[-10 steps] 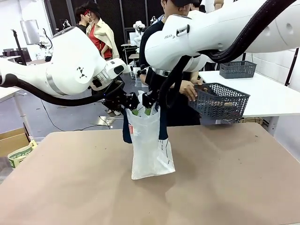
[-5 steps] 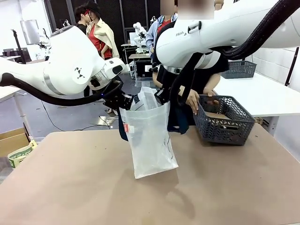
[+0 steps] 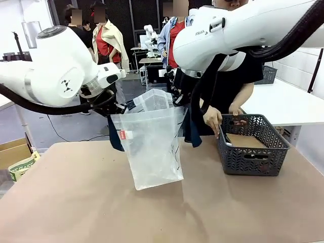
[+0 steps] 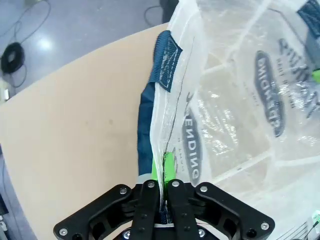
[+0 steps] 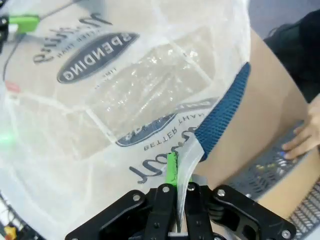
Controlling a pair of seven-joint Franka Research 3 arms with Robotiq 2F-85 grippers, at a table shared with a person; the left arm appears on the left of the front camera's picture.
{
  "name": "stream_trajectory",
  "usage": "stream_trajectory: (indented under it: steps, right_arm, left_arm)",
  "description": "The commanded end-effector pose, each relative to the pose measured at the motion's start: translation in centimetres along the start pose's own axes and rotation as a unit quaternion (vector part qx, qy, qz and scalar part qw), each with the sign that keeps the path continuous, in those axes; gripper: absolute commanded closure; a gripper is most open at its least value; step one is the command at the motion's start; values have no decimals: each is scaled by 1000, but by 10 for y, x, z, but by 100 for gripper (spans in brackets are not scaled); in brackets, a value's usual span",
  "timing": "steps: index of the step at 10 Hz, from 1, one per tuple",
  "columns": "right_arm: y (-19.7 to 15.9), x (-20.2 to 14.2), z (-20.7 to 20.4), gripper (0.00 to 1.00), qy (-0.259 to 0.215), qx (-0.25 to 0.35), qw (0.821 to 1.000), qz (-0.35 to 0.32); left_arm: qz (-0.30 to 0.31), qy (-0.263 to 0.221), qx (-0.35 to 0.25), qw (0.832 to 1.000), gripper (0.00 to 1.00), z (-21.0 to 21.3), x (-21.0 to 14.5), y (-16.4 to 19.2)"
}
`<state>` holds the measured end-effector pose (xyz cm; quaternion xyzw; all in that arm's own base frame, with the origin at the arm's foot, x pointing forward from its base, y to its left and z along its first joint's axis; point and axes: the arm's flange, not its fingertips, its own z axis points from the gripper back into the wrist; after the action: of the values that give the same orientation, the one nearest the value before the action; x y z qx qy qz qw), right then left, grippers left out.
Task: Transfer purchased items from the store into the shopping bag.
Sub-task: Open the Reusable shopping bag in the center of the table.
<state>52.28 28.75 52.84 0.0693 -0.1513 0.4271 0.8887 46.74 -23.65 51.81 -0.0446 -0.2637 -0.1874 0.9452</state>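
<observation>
The shopping bag [image 3: 152, 147] was pinched at its rim from both sides. In the left wrist view the left fingers [image 4: 169, 165] were clamped fully together on a fold of the clear plastic, right beside the seam of a navy strap handle [image 4: 165, 60]. In the right wrist view the right fingers [image 5: 172, 170] were closed just as tightly on the opposite edge, next to the other strap [image 5: 220, 120].

A second before, both pairs of fingers had been partly open and close together, with the bag's mouth bunched narrow between them. Since then they had shut and drawn apart. In the front view the left fingers [image 3: 120, 107] and right fingers [image 3: 177, 98] now stood well apart, and the mouth was stretched wide between them. The bag hung over the middle of the desk [image 3: 76, 202] with its red tag [image 3: 122, 134] facing the camera. Whether its bottom edge touched the desk could not be told.

Meanwhile the person had brought the mesh basket [image 3: 248, 159] down from mid-air onto the desk, near the bag on the robot's right. A hand [image 3: 213, 119] rested at its rim, and a flat brown pack [image 3: 248, 140] lay inside.

The bag looked empty as yet. It seemed ready to be filled, with the items close by.
</observation>
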Motion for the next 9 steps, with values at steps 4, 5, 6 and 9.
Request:
stream_trajectory:
  steps: [4,5,6,9]
  right_arm:
    - [-10,-32,8,100,15,-22,1000,8]
    - [-9,-29,5,100,14,-27,999,-8]
    - [2,-15,7,100,4,-7,1000,1]
    - [2,-15,7,100,4,-7,1000,1]
  left_arm:
    - [19,14,40,999,100,-3,-29,7]
    - [26,25,19,999,100,-4,-28,4]
    - [11,11,13,1000,100,-4,-24,-1]
    - [11,11,13,1000,100,-4,-24,-1]
